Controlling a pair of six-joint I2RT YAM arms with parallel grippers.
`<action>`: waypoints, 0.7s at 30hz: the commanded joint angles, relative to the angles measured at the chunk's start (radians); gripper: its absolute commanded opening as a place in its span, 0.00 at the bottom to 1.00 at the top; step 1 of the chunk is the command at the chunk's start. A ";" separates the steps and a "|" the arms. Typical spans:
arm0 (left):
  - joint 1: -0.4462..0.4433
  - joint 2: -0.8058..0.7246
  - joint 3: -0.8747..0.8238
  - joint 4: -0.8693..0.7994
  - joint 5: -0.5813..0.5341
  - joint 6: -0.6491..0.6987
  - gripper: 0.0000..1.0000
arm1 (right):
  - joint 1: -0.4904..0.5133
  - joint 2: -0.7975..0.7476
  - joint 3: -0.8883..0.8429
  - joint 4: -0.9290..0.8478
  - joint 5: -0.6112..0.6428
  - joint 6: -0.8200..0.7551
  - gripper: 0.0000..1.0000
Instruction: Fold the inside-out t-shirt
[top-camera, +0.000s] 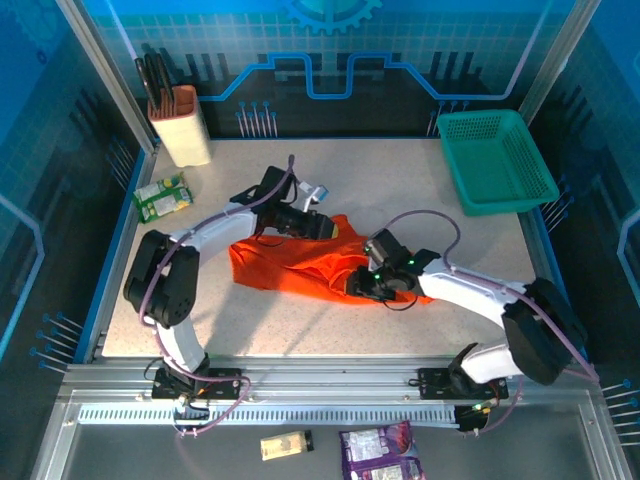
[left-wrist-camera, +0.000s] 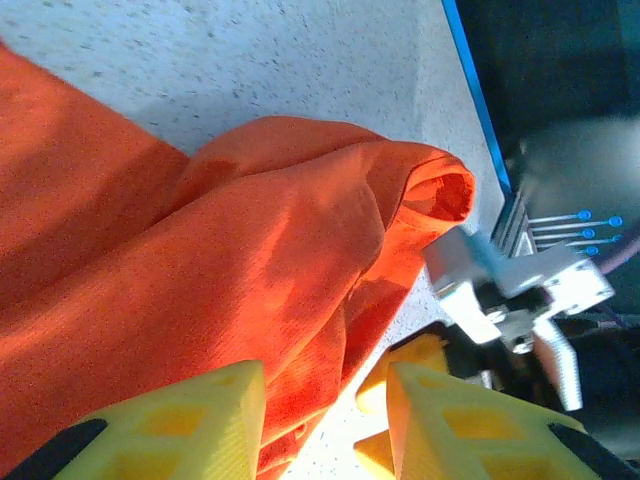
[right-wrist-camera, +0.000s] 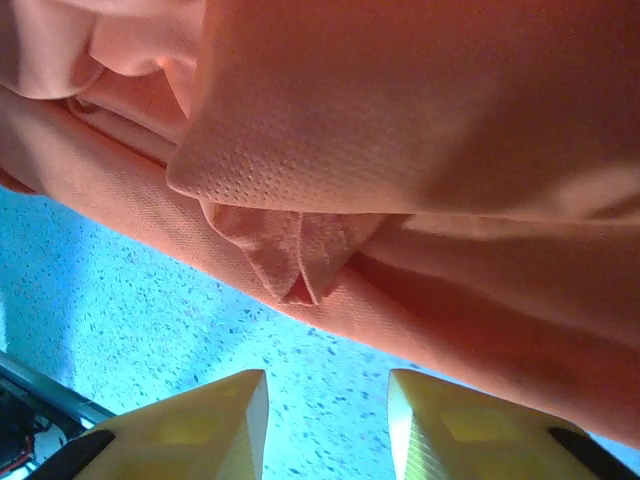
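The inside-out t-shirt (top-camera: 290, 265) lies bunched and creased in a bright orange-red heap at the middle of the table. My left gripper (top-camera: 335, 229) hovers at its far right corner. In the left wrist view that gripper (left-wrist-camera: 325, 405) is open, with a loose fabric edge (left-wrist-camera: 300, 380) by its left finger and bare table in the gap. My right gripper (top-camera: 354, 287) sits low at the shirt's near right edge. Its yellow fingers (right-wrist-camera: 215, 420) stand apart over speckled table, the gripper (right-wrist-camera: 325, 405) open, and a folded hem (right-wrist-camera: 300, 260) lies just beyond the tips.
A teal mesh basket (top-camera: 497, 160) stands at the back right. A beige holder with dark handles (top-camera: 180, 125) is at the back left, a green packet (top-camera: 162, 196) beside it. Snack packets (top-camera: 380, 440) lie below the front rail.
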 joint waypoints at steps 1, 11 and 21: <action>0.035 -0.073 -0.053 0.045 -0.025 -0.029 0.37 | 0.033 0.057 0.043 0.082 0.020 0.065 0.41; 0.095 -0.160 -0.142 0.040 -0.036 -0.022 0.38 | 0.049 0.172 0.087 0.115 0.098 0.103 0.42; 0.105 -0.213 -0.178 0.028 -0.067 -0.011 0.39 | 0.051 0.244 0.097 0.187 0.080 0.115 0.34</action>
